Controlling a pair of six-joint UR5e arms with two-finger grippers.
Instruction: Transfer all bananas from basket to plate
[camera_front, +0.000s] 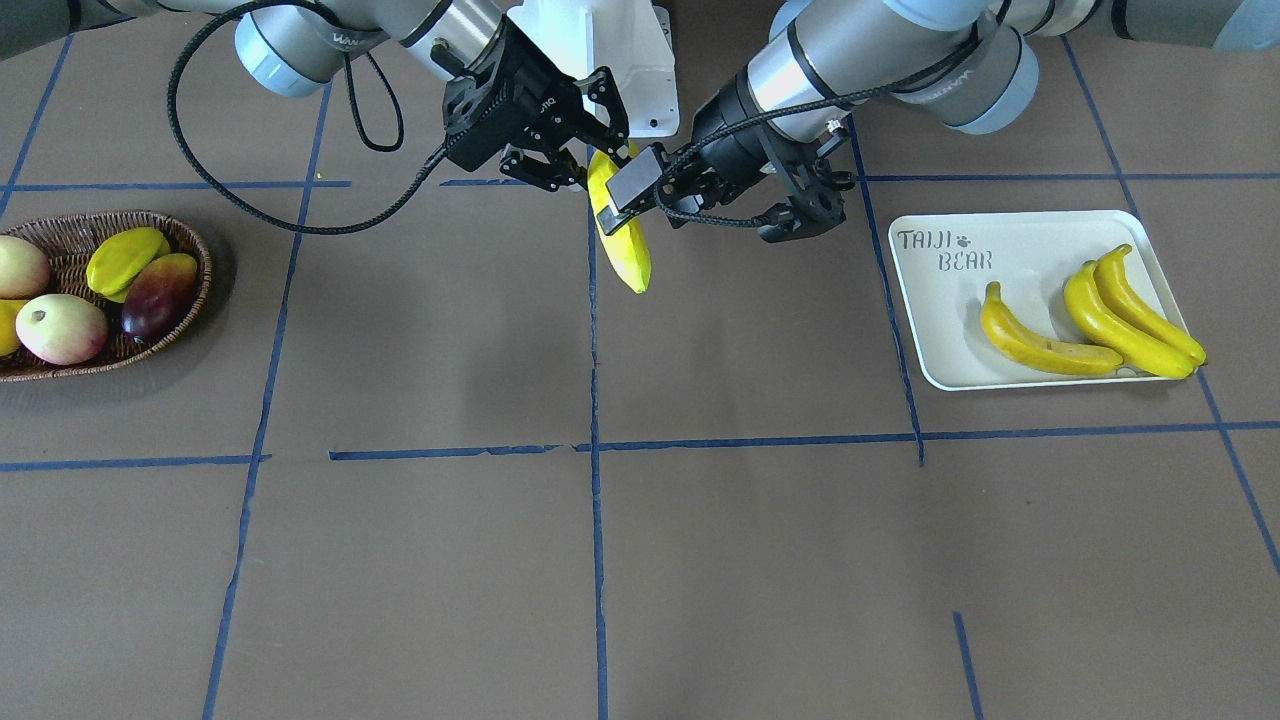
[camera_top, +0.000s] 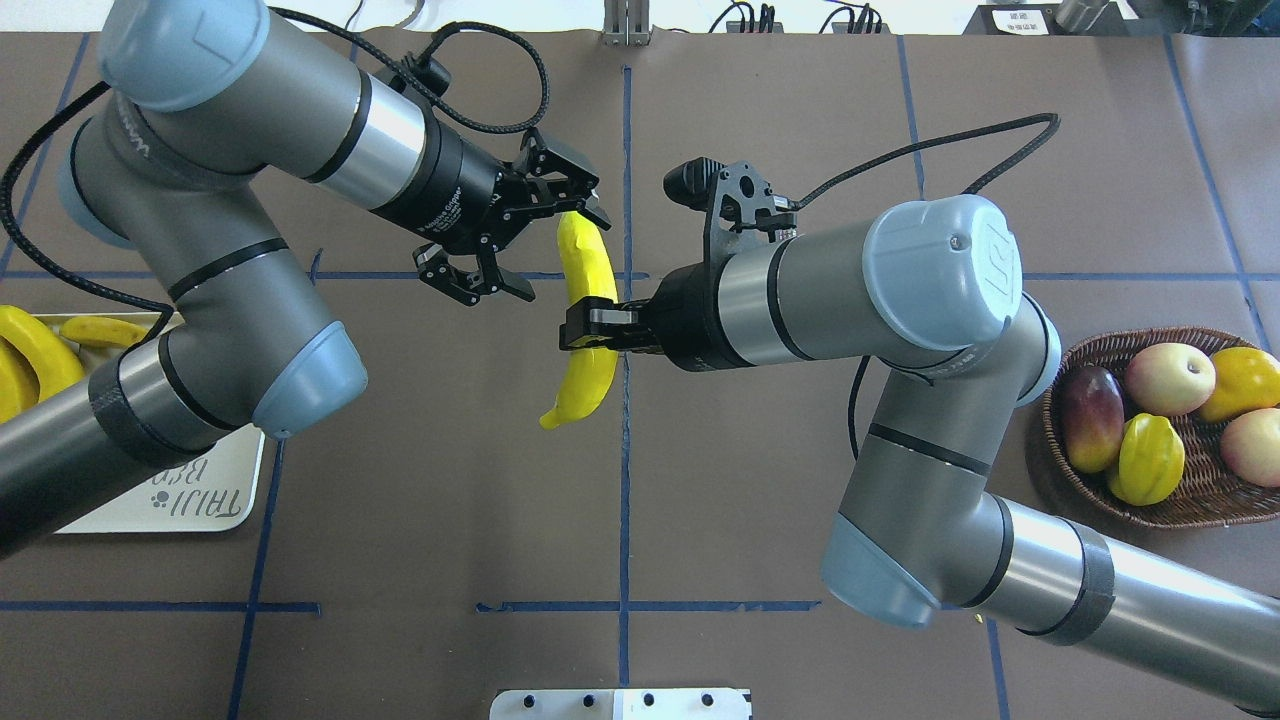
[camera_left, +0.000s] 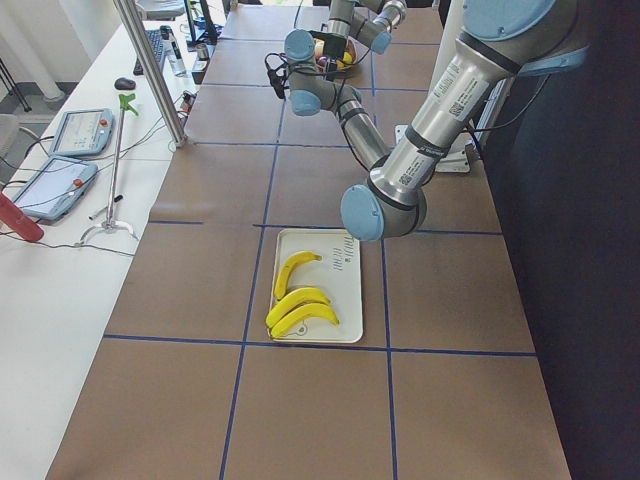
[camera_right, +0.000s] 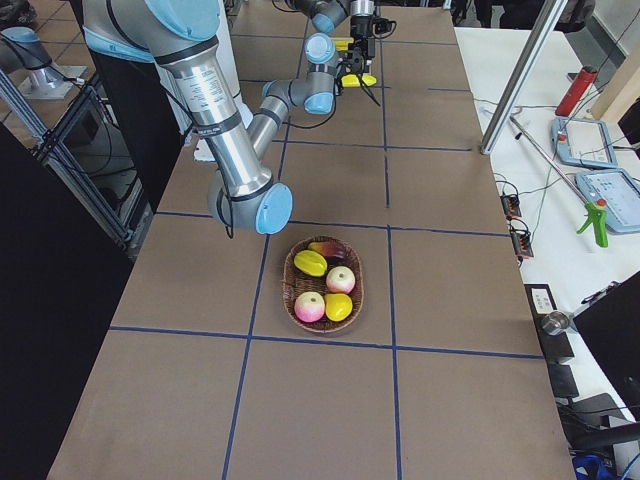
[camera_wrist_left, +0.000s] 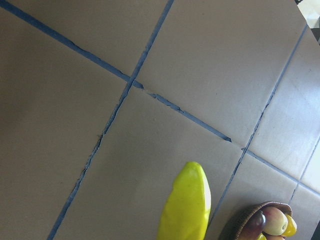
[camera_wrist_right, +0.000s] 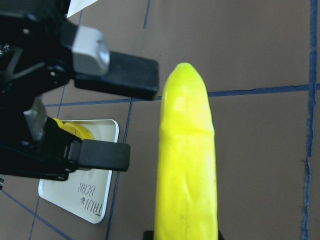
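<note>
Right gripper (camera_top: 592, 337) is clamped around the middle of a yellow banana (camera_top: 588, 280) and holds it in the air over the centre of the table (camera_top: 700, 520), well apart from both basket and plate. Left gripper (camera_top: 552, 252) sits at the banana's far end with its jaws spread wide, one finger just beside the tip, gripping nothing. Looks like a handover to me.

Over on the left arm's side, the cream TAIJI BEAR plate (camera_front: 940, 340) has three bananas (camera_front: 1115, 335) lying on it. By the right arm, the wicker basket (camera_top: 1190, 512) only shows a starfruit (camera_top: 1150, 460), a mango (camera_top: 1090, 418) and a few round fruit (camera_top: 1160, 378). No bananas in there that I can spot.

So three down, and this looks like the last one. It needs to swap grippers, ride over and land on the plate.
</note>
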